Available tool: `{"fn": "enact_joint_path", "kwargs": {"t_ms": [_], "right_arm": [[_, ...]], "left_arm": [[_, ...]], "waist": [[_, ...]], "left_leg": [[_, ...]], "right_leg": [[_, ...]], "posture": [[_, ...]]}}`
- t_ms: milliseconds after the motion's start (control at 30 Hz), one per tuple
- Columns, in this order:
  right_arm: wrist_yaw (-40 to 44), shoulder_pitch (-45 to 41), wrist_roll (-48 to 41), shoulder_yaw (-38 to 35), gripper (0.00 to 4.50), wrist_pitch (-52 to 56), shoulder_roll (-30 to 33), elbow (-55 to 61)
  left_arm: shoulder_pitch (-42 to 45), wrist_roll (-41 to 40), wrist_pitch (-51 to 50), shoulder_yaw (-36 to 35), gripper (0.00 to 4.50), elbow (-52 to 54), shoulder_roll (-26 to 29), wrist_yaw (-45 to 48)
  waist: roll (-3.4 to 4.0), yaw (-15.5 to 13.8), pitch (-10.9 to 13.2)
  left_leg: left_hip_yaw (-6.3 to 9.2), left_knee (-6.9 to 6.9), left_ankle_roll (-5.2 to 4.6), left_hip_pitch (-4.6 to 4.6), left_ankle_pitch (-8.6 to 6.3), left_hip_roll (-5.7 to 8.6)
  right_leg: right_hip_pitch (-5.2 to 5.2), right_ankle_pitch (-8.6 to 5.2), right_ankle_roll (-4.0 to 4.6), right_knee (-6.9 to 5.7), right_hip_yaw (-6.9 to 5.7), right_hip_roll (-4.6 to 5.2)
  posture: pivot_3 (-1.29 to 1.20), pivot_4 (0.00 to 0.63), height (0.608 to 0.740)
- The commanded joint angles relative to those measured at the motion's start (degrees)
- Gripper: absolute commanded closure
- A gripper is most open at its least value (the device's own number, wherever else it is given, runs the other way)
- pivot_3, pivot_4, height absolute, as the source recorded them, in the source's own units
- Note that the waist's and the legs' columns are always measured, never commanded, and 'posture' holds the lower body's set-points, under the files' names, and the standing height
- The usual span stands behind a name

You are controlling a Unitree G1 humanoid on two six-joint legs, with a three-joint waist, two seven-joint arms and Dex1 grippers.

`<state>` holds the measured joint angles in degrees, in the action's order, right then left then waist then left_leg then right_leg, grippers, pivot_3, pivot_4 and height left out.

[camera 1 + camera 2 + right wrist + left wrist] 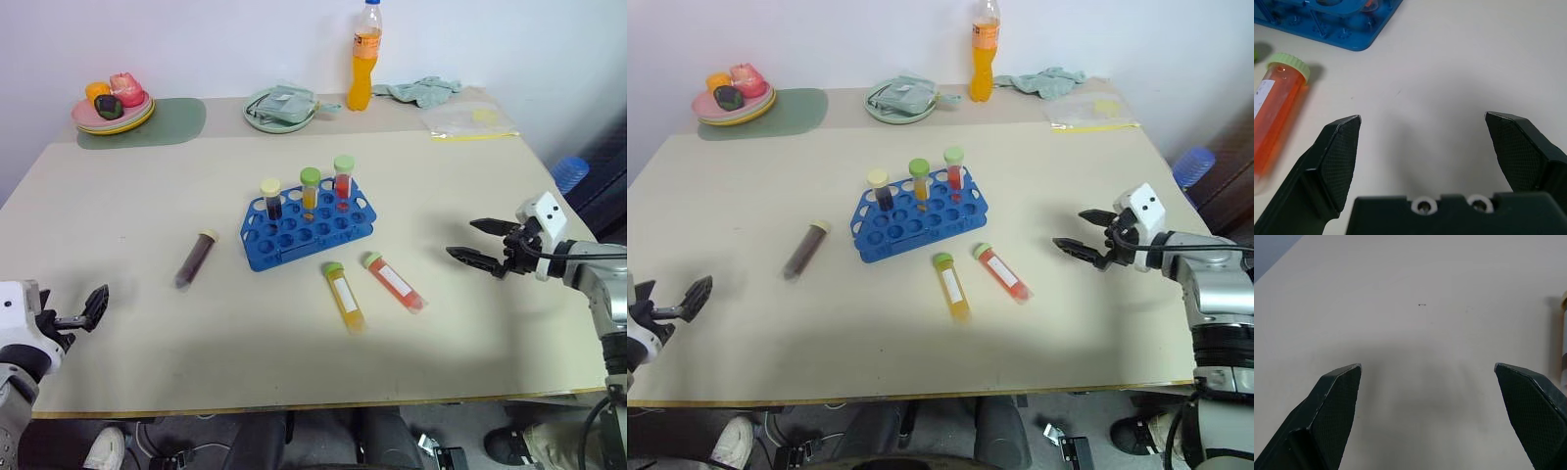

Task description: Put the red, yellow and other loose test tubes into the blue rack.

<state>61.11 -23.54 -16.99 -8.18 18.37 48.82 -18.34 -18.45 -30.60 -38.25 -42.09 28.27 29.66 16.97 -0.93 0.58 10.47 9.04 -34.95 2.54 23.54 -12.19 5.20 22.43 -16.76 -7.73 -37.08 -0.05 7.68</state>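
Both grippers stand wide apart and empty, operator. From the head camera you see the right gripper (474, 239) poised over the bench (118, 323), well to the right of the loose tubes, and the left gripper (90, 307) near the bench's front left corner. The blue rack (306, 235) sits mid-bench with three capped tubes upright in its back row. The yellow tube (345, 297) and the red tube (395, 282) lie side by side just in front of the rack; the dark tube (195, 258) lies to its left.

Your left wrist view shows spread fingers (1334, 401) over bare bench.

Your right wrist view shows spread fingers (1337, 156), the red tube beside them, the rack's corner beyond.
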Motion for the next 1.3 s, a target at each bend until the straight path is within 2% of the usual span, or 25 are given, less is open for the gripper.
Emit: {"fn": "enact_joint_path", "kwargs": {"t_ms": [33,400,567,767,967,1033,1133,1300], "right_arm": [[0.1,-1.4,0.2,-0.5,0.04,-1.0,0.5,-0.1],[-2.6,-1.6,1.3,1.1,0.04,1.4,-0.6,3.1],[-4.8,-0.7,0.8,1.5,0.04,8.2,0.1,11.5],[-6.4,0.7,-3.4,0.6,0.04,22.3,3.2,27.5],[-6.8,-4.1,-7.3,8.6,0.04,42.4,6.9,38.0],[-8.4,-7.2,-7.3,11.8,0.04,47.5,6.6,39.0],[-11.7,-16.4,-8.7,15.5,0.04,60.3,2.1,35.0],[-15.4,-25.0,-9.5,19.6,0.04,72.1,-2.8,28.4]], "left_arm": [[0.2,0.0,0.8,-1.1,0.00,1.5,-0.1,-0.5],[3.6,0.6,1.8,-1.2,0.00,-0.3,0.4,-1.7],[6.8,2.0,3.3,1.7,0.00,-1.9,2.5,0.0],[11.6,2.0,5.3,10.6,0.00,-2.1,6.8,7.7],[12.7,-0.1,6.2,21.5,0.00,3.9,9.5,18.3],[11.8,0.1,7.3,25.4,0.00,6.0,10.6,22.0],[11.1,4.3,11.8,33.2,0.00,7.4,14.4,28.6],[12.8,8.2,17.3,39.1,0.00,5.6,13.9,30.6]], "waist": [[0.00,0.0,0.0],[0.00,0.0,0.0],[0.00,0.0,0.0],[0.03,-0.3,0.0],[0.05,-0.1,0.0],[0.08,0.1,0.0],[0.19,0.3,0.1],[0.22,-0.2,0.2]], "left_leg": [[0.00,0.00,0.00,0.00,0.00,0.00],[0.00,-0.02,-0.01,0.00,-0.02,0.00],[0.01,-0.03,-0.01,0.00,-0.02,0.00],[0.03,-0.04,-0.01,0.05,-0.03,0.01],[0.02,-0.03,-0.06,0.07,-0.08,-0.02],[0.02,-0.03,-0.07,0.09,-0.09,-0.04],[-0.05,-0.03,-0.08,0.16,-0.09,-0.08],[-0.18,-0.07,-0.08,0.35,-0.08,-0.05]], "right_leg": [[0.00,0.00,0.00,0.00,0.00,0.00],[0.00,0.07,-0.11,0.00,0.01,0.00],[0.01,0.07,-0.11,-0.01,0.02,0.00],[0.06,0.08,-0.12,0.00,0.04,0.00],[0.13,0.03,-0.02,0.02,0.10,0.00],[0.16,0.01,0.01,0.01,0.11,0.00],[0.28,0.04,0.09,0.01,0.15,-0.03],[0.38,0.06,0.14,0.07,0.15,-0.02]], "posture": [[0.00,0.150,0.740],[0.00,0.150,0.740],[0.00,0.150,0.740],[0.00,0.150,0.740],[0.00,0.150,0.740],[0.00,0.150,0.740],[0.00,0.150,0.740],[0.00,0.150,0.740]]}}
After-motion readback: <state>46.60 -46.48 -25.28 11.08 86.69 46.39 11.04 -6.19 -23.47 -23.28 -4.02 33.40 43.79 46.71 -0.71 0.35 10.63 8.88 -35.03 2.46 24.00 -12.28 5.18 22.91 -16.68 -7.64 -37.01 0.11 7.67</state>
